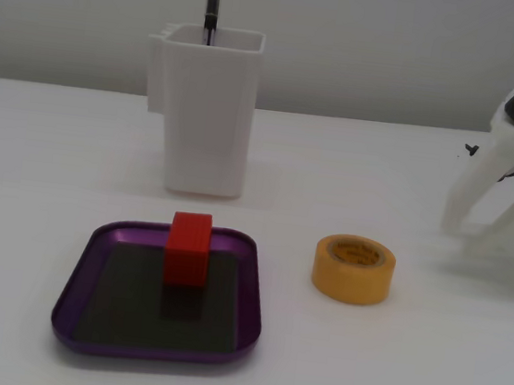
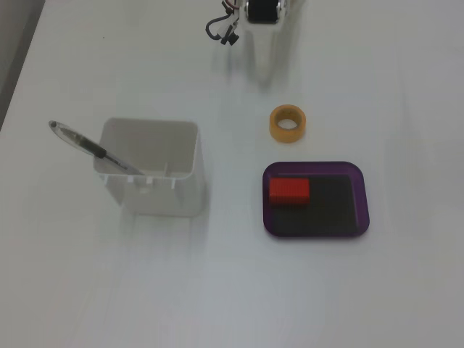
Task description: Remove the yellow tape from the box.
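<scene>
The yellow tape [image 1: 353,269] lies flat on the white table, outside the box and just right of it in a fixed view; it also shows in the other fixed view [image 2: 288,124], above the box. The box [image 1: 73,297] is a shallow purple tray with a dark floor, also seen from above [image 2: 359,199]. My gripper [image 1: 466,235] is at the right edge, its white fingers spread and empty, well apart from the tape. From above my gripper [image 2: 262,65] sits at the top, beyond the tape.
A small red cube [image 1: 187,248] stands inside the box near its far rim, also seen from above [image 2: 290,191]. A tall white container [image 1: 206,112] holding a pen [image 2: 90,147] stands behind the box.
</scene>
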`<action>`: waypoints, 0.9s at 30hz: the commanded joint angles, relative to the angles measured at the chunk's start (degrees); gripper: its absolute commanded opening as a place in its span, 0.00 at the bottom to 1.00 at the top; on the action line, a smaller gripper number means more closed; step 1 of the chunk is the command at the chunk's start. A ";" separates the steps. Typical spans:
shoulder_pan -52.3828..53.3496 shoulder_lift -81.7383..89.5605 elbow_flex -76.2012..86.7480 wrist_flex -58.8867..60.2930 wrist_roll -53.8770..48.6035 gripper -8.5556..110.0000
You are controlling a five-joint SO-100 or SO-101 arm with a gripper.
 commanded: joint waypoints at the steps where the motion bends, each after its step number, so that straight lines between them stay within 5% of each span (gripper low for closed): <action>1: 0.00 4.83 0.35 -0.97 0.35 0.07; 27: 0.00 4.83 0.44 -0.97 0.79 0.07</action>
